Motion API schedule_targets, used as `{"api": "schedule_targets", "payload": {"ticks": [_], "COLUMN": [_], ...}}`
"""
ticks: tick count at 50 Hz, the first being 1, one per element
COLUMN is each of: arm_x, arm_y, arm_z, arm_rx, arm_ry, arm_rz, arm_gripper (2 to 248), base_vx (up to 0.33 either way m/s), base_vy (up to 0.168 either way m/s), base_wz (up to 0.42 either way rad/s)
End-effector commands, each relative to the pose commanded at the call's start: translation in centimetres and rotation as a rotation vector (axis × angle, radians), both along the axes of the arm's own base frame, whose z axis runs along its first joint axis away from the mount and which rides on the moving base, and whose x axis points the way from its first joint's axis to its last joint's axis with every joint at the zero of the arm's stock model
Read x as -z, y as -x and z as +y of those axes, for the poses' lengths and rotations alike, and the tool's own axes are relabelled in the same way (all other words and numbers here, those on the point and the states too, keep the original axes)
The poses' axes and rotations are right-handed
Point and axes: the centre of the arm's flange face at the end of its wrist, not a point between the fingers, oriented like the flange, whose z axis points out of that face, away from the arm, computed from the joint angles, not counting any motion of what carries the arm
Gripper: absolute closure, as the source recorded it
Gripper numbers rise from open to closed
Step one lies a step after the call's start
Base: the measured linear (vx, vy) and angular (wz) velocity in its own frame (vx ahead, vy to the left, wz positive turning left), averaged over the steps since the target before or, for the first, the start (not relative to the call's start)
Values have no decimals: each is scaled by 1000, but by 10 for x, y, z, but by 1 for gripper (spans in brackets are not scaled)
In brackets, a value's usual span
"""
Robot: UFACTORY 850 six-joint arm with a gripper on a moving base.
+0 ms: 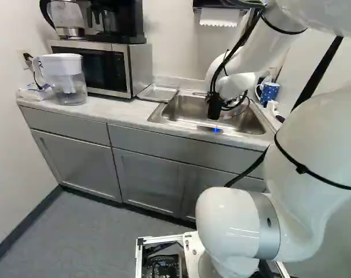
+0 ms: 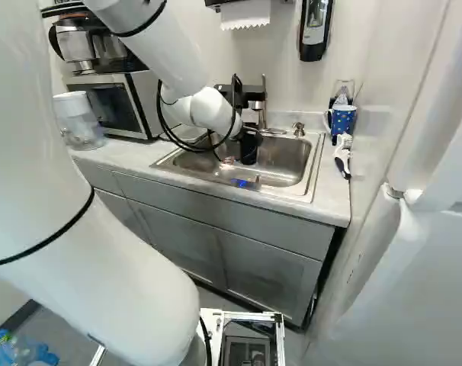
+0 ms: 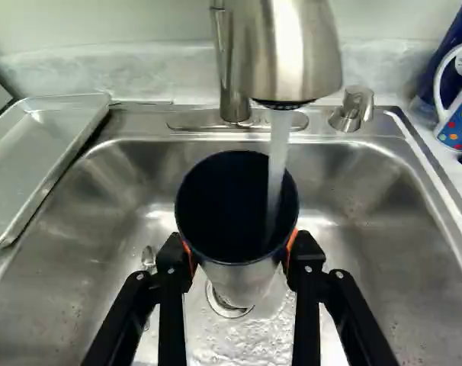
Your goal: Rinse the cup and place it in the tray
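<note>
Tray (image 1: 157, 93) left of sink (image 2: 290, 160) (mug (image 2: 343, 122) right).

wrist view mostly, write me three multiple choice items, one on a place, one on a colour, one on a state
1. Where is the metal tray?
A) on the floor
B) beside the sink
C) under the pitcher

2. What is the main colour of the dotted mug?
A) green
B) yellow
C) blue

3. What is the faucet doing?
A) running into the cup
B) running outside the cup
C) giving no water

1: B, the wrist view shows it alongside the sink's edge.
2: C, the right base view shows blue between its dots.
3: A, a stream drops through the open mouth of the cup, which the gripper holds between its fingers.
</note>
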Motion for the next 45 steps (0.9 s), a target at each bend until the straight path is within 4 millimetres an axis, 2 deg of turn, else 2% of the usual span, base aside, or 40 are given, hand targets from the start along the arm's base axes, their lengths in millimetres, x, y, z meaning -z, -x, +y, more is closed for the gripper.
{"api": "schedule_targets", "payload": {"ticks": [16,45], "arm_x": [0,0], "arm_y": [0,0], "arm_z": [-23,-23], "arm_rx": [48,48], "arm_ry": [0,0], "arm_rz": [1,1], "arm_gripper": [125,125], "base_vx": [0,0], "base_vy": [0,0], "base_wz": [0,0]}}
